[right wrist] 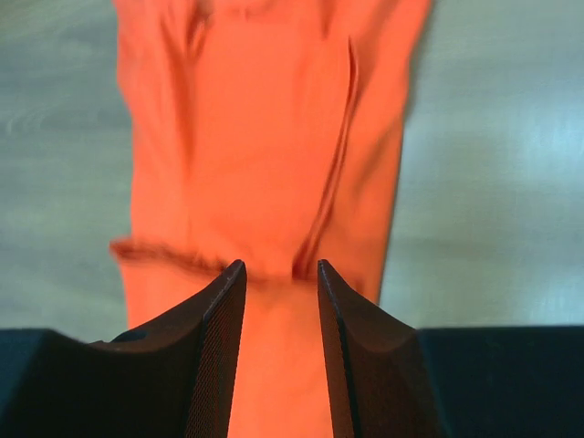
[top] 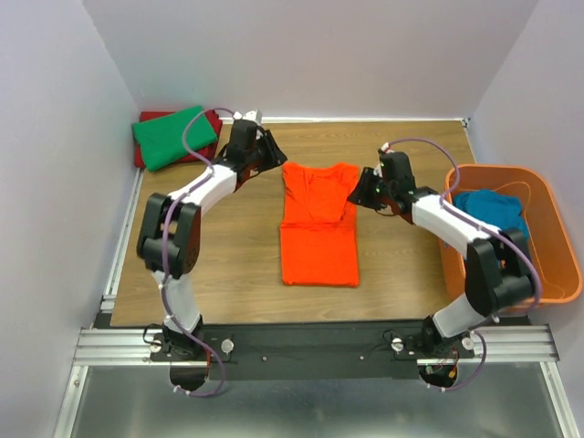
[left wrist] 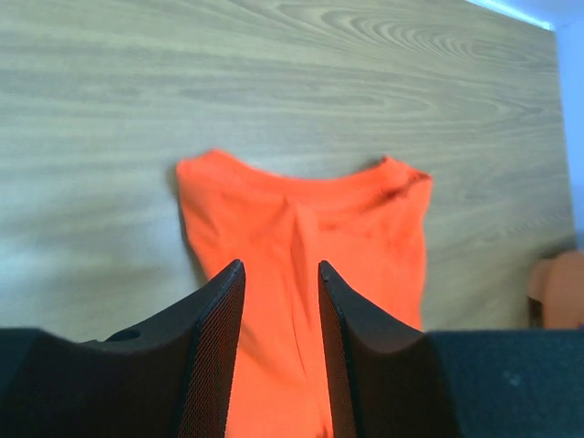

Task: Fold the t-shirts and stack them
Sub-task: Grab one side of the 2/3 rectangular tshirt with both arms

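Fingers (left wrist: 212, 351) of the left gripper (left wrist: 280, 266) stand parted with nothing between them; the cloth shows below the gap, not in it. Fingers (right wrist: 212, 351) of the right gripper (right wrist: 279, 265) likewise stand apart and empty. Both grippers are at the collar end of the orange t-shirt (top: 318, 237), one near each shoulder corner.

The orange t-shirt lies flat at the middle of the bench (top: 219, 265). Its sides are turned in to make a long strip, with the collar toward the far edge and the hem already folded up to the middle of the shirt. The green t-shirt (top: 173, 135) sits folded on the dark red t-shirt (top: 141, 157) at the far left corner. The teal t-shirt (top: 493, 208) lies bunched in the basket (top: 561, 265) at the right edge.

Assessment: the cloth is light, soft and limp. It will likely sag and crease from any single hold, and it has no stiffness to carry a fold. Recommended hold is a pinch at both shoulder corners, through all layers, with the two sides raised evenly.
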`<action>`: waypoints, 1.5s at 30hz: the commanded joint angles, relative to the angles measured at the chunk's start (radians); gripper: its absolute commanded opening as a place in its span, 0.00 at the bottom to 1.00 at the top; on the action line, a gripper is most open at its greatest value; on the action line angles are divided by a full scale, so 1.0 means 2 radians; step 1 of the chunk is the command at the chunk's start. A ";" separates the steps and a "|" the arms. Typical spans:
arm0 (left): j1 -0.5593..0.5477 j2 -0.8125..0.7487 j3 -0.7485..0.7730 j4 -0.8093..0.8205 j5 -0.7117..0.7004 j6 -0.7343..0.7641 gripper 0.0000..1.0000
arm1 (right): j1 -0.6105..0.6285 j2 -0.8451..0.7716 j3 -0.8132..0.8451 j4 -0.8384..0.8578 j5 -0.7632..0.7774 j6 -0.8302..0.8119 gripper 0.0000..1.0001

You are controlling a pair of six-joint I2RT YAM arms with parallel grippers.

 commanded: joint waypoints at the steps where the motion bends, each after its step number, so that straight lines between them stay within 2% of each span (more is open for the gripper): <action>1: -0.003 -0.090 -0.094 0.000 -0.013 -0.027 0.45 | -0.002 -0.066 -0.070 -0.025 -0.067 0.035 0.44; 3: -0.003 -0.139 -0.165 0.016 -0.013 -0.033 0.43 | -0.002 -0.109 -0.116 -0.032 -0.087 0.043 0.44; 8: -0.022 -0.231 -0.281 0.008 -0.012 -0.037 0.42 | -0.001 -0.173 -0.194 -0.056 -0.139 0.058 0.44; 17: -0.084 -0.348 -0.404 -0.040 -0.053 -0.093 0.43 | 0.005 -0.261 -0.297 -0.091 -0.165 0.093 0.44; 18: -0.089 -0.356 -0.423 -0.043 -0.051 -0.104 0.48 | 0.005 -0.267 -0.303 -0.097 -0.168 0.102 0.44; 20: -0.108 -0.373 -0.436 -0.050 -0.049 -0.113 0.53 | 0.006 -0.278 -0.317 -0.100 -0.174 0.110 0.44; 32: -0.182 -0.407 -0.498 -0.069 -0.029 -0.150 0.50 | 0.006 -0.295 -0.347 -0.091 -0.173 0.140 0.43; 45: -0.231 -0.374 -0.522 -0.021 -0.007 -0.171 0.49 | 0.015 -0.271 -0.376 -0.028 -0.173 0.170 0.41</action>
